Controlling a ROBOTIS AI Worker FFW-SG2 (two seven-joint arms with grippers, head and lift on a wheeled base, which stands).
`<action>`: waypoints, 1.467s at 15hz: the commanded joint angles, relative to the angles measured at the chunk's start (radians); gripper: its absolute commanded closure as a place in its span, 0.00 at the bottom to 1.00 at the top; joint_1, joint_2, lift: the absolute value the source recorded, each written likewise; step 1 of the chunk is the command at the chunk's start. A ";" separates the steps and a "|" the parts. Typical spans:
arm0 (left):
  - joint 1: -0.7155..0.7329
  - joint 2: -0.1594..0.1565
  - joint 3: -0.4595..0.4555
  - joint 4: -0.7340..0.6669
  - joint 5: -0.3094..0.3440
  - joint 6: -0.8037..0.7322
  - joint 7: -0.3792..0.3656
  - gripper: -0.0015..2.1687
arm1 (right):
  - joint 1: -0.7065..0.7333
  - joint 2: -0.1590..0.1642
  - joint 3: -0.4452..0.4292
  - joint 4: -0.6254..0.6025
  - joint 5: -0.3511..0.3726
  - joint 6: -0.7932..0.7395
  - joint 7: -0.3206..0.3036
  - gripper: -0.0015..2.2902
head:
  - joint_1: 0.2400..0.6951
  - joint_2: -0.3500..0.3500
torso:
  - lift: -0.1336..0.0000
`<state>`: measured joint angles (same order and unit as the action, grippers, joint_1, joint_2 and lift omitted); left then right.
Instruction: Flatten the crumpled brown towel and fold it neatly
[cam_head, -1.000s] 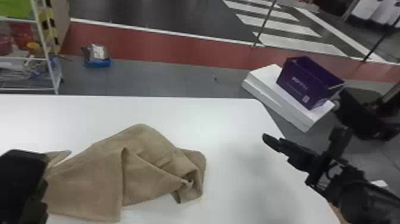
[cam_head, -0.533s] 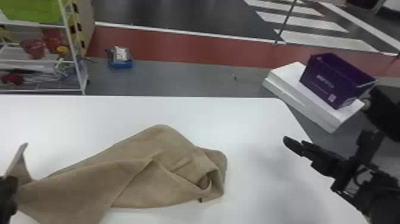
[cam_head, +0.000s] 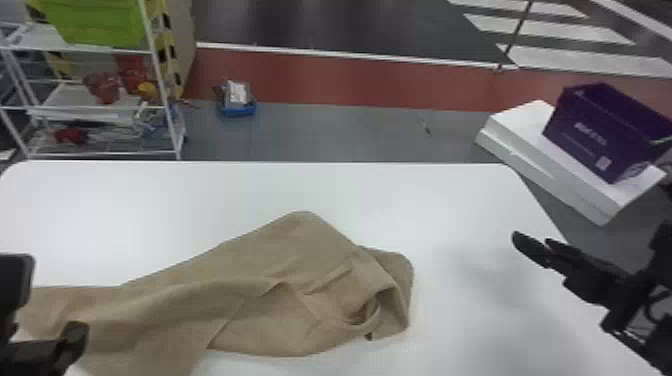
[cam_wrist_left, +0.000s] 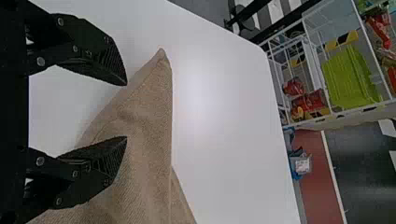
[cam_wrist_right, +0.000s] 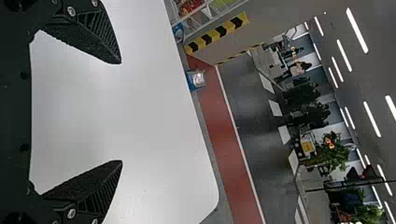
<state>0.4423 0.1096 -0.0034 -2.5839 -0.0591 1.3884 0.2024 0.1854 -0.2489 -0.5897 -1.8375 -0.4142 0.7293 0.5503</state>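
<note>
The brown towel (cam_head: 280, 265) lies rumpled on the white table (cam_head: 450, 200), from lower left to lower centre in the head view. The left gripper (cam_head: 59, 302), lower left, and right gripper (cam_head: 534, 241), right, are both spread and empty. Beyond stand a wire rack (cam_head: 172, 120), upper left, and a purple box (cam_head: 575, 135), upper right.

The black, two-fingered left gripper (cam_head: 52, 300) is low at the head view's left edge, its flat, ridged fingers (cam_wrist_left: 100, 175) held well apart. The black, two-fingered right gripper (cam_head: 534, 241) points inward from the right, its fingers (cam_wrist_right: 105, 186) parted wider still. Behind it the black, jointed right arm (cam_head: 662, 345) slants in, its dark joints hard to tell apart
</note>
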 joint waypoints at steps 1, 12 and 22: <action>0.059 0.002 -0.029 -0.064 -0.007 0.001 -0.035 0.03 | 0.000 -0.001 0.001 0.001 0.000 -0.003 0.000 0.06 | 1.00 0.23 | 0.07; 0.090 0.048 -0.371 -0.073 -0.160 0.133 -0.187 0.12 | 0.000 -0.007 0.001 0.029 -0.002 -0.043 -0.001 0.06 | 1.00 0.00 | 0.07; -0.010 0.041 -0.382 0.024 -0.160 0.160 -0.241 0.13 | 0.003 -0.006 -0.010 0.026 -0.017 -0.040 0.000 0.06 | 1.00 0.00 | 0.07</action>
<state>0.4524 0.1513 -0.3872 -2.5774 -0.2205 1.5451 -0.0348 0.1885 -0.2556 -0.5989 -1.8110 -0.4308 0.6897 0.5502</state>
